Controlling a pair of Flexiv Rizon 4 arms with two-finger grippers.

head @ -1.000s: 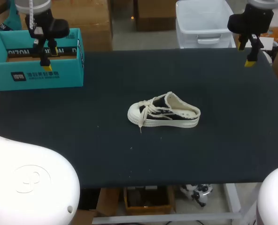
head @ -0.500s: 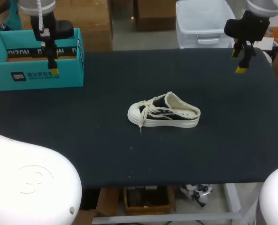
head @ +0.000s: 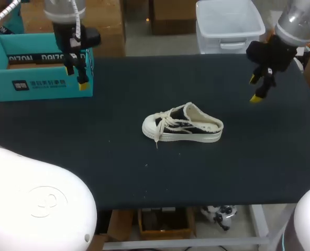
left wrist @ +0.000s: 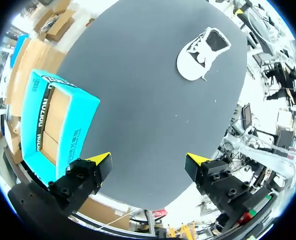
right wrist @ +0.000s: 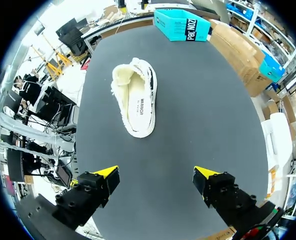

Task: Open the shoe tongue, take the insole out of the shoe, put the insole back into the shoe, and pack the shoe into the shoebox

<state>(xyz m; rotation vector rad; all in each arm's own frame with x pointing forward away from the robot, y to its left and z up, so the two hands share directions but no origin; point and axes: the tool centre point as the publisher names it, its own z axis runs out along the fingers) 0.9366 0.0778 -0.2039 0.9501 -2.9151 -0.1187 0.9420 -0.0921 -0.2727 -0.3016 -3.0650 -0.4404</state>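
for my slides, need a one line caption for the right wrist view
Open right gripper hovers short of the shoe, with the teal shoebox beyond it.

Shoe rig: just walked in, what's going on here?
Nothing is being handled yet. The shoe sits upright on its sole mid-table, laces across the front, with the insole inside it. The left gripper hangs open by the teal shoebox at the far left. The right gripper hangs open over the far right of the table, the shoe ahead of it. Neither touches anything.
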